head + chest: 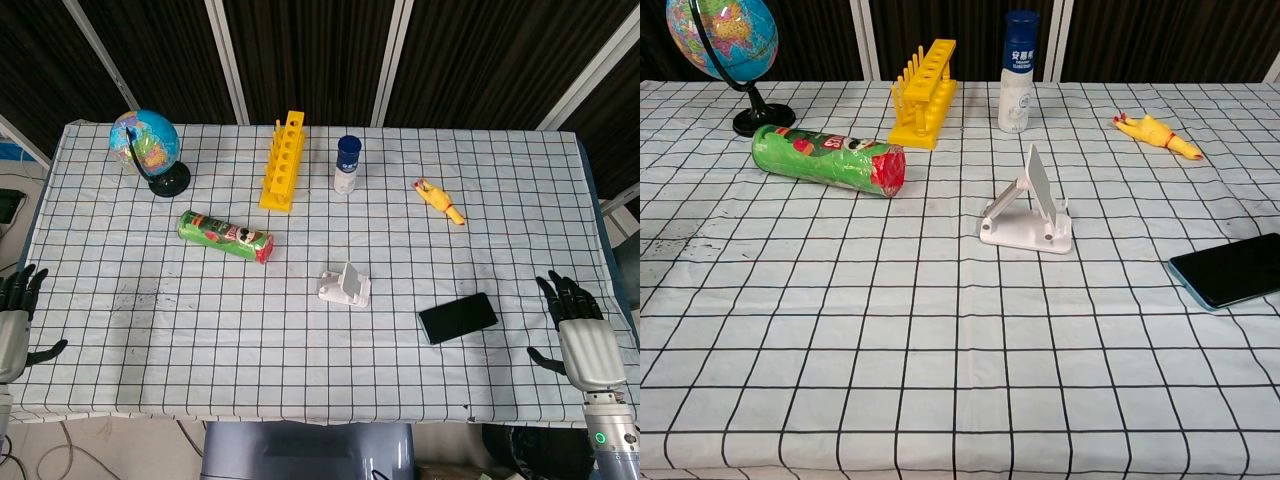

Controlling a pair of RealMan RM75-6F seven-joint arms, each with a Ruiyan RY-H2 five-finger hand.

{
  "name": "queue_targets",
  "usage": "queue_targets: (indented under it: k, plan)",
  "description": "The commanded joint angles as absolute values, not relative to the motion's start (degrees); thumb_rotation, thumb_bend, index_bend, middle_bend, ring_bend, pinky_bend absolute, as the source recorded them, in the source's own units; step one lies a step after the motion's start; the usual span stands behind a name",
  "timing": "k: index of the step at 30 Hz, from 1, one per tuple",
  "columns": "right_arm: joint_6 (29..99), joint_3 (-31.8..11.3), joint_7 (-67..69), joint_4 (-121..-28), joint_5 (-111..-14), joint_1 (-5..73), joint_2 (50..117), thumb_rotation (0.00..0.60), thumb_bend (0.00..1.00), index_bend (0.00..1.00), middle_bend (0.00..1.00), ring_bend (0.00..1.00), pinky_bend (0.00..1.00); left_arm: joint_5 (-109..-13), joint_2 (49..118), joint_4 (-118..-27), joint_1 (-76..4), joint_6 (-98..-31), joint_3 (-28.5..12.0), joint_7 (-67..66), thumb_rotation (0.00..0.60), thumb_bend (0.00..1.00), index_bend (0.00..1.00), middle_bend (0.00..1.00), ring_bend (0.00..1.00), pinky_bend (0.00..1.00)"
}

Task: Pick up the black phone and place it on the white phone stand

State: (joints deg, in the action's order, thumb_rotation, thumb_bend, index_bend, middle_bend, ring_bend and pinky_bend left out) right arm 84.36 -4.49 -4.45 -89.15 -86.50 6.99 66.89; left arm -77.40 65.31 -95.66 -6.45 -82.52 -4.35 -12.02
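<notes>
Black phone point(1232, 270) lay flat and face up on the checked cloth of the counter point(840, 330), nearest the chest camera, just right of and a little nearer than the white phone stand point(1029, 210). Nothing sat on the stand; its backrest tilted upward. Phone and stand were near each other but not touching.

Right hand point(578, 325) hovered at the counter's near right edge, right of the phone and apart from it, fingers spread wide, holding nothing. Left hand point(15, 315) hung at the near left edge, well apart from the stand, fingers likewise apart and empty.

Behind the stand: yellow test-tube rack point(924, 92) and blue-capped white bottle point(1017, 70). Green crisp can point(830, 159) lay on its side left of the stand, globe point(724, 40) beyond it. Yellow rubber chicken point(1156, 134) lay right of the bottle.
</notes>
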Motion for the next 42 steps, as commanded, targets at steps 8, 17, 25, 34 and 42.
queue_targets:
  k: [8, 17, 25, 34, 42]
  plan:
    - [84.22, -4.61, -4.24, -89.15, -86.19, 7.01, 66.86, 0.6, 0.06, 0.0, 0.0, 0.0, 0.15, -77.29, 65.53, -95.58, -6.68, -82.23, -4.41, -12.42, 0.6, 0.0, 0.0, 0.0, 0.0, 0.0]
    - [84.41, -4.8, -3.55, -89.18, -86.83, 7.31, 66.49, 0.6, 0.06, 0.0, 0.0, 0.0, 0.15, -77.09, 65.6, -95.67, -6.67, -82.29, -4.52, -12.43, 0.6, 0.0, 0.0, 0.0, 0.0, 0.0]
    - [82.6, -5.62, -2.67, -87.99, -89.04, 10.02, 65.01, 0.6, 0.07, 0.0, 0.01, 0.0, 0.15, -76.76, 65.57, -95.73, -6.92, -81.69, -4.58, -12.34, 0.6, 0.0, 0.0, 0.0, 0.0, 0.0]
    - [72.51, -4.6, -2.68, -84.95, -92.11, 16.83, 63.13, 0.6, 0.15, 0.17, 0.12, 0.02, 0.15, -76.92, 65.72, -95.41, -7.12, -81.51, -4.61, -12.06, 0.6, 0.0, 0.0, 0.0, 0.0, 0.0]
    - [64.76, -2.4, -1.98, -81.8, -95.75, 22.5, 64.91, 0.6, 0.17, 0.22, 0.17, 0.05, 0.15, -76.81, 65.86, -95.32, -7.14, -81.56, -4.67, -12.04, 0.6, 0.0, 0.0, 0.0, 0.0, 0.0]
